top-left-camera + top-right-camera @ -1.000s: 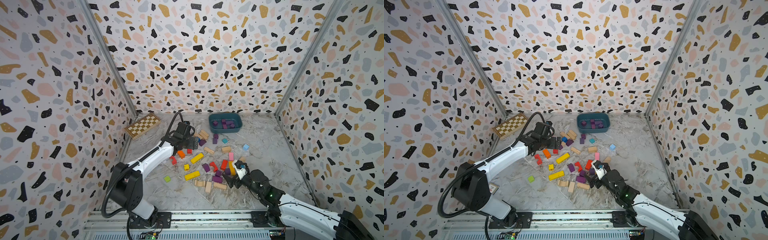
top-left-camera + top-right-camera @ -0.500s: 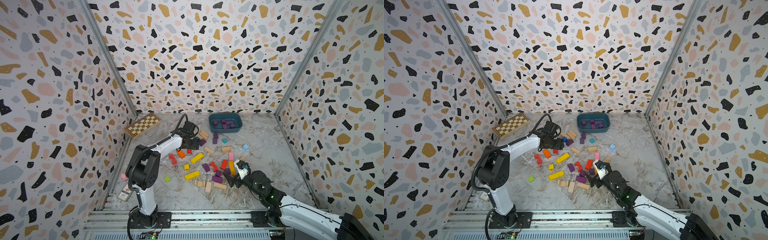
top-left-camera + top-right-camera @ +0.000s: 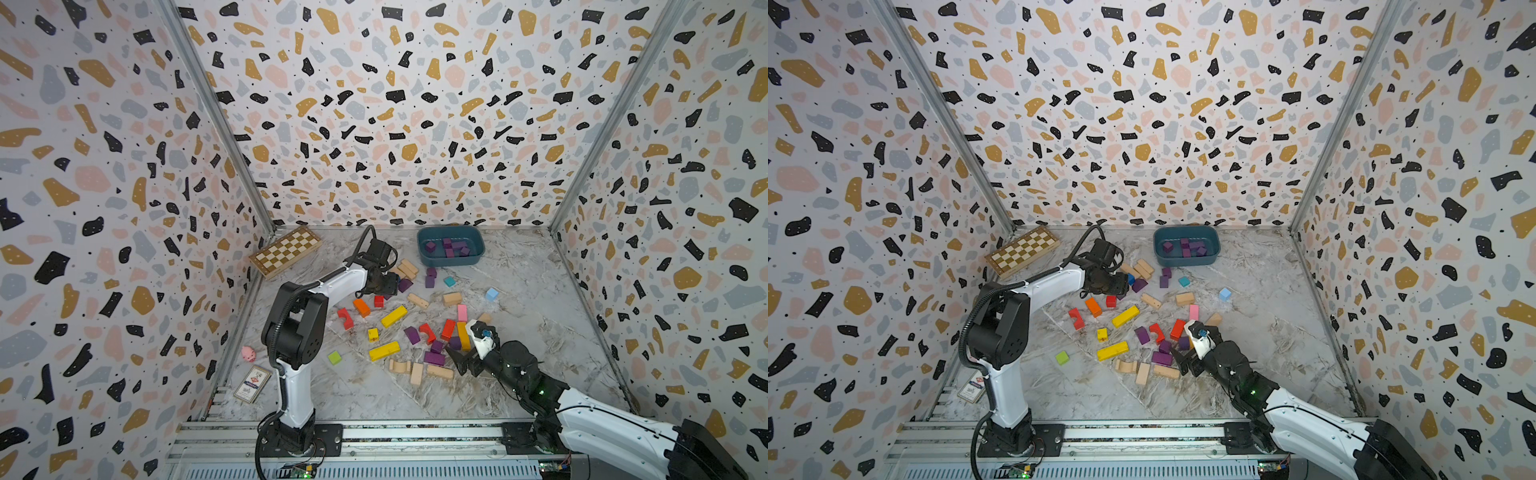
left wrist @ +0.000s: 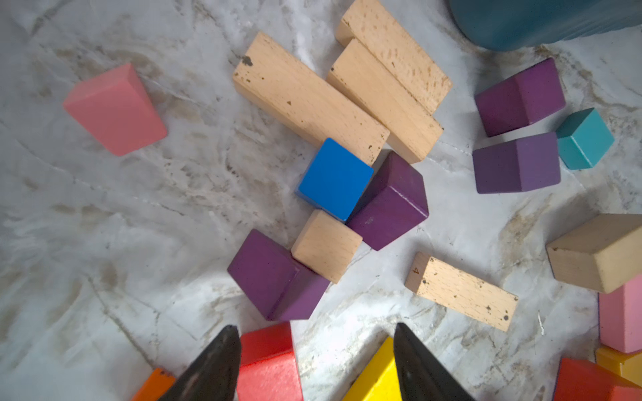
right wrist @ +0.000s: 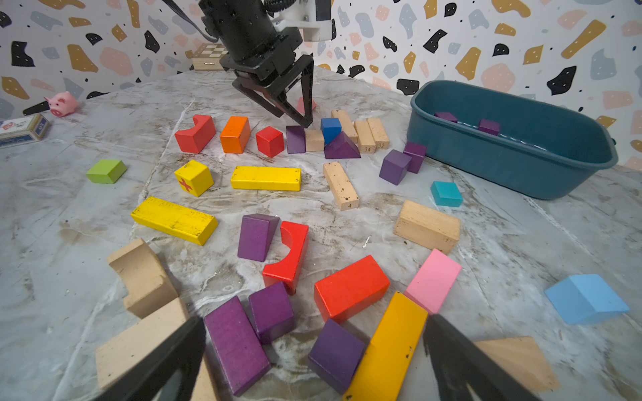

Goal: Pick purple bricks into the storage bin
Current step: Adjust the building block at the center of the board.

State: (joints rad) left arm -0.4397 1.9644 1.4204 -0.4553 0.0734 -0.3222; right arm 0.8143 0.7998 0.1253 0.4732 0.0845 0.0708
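Entry: purple brick (image 5: 295, 139), tabletop (image 5: 521, 243), sat just under left claw (image 5: 295, 119) (jaws half-parted, nothing held); storage bin (image 3: 451, 262) at 2 o'clock; right claw (image 5: 313, 318) farther, spread wide, empty.

The purple bricks (image 5: 256, 236) are matte violet; the storage bin (image 5: 503, 163) is dark teal-blue. The tabletop (image 3: 519, 291) has a grey-white marble pattern with brown smears. Other pieces include yellow bars (image 5: 265, 178), red blocks (image 5: 351, 288), an orange block (image 5: 235, 134), a lime-green block (image 5: 106, 170), a bright blue cube (image 4: 335, 178) and pale-wood blocks (image 4: 305, 100) with dark specks. The chessboard (image 3: 286, 249) is checked tan and cream. The walls (image 3: 395, 124) are white terrazzo flecked black, ochre, pink and grey.
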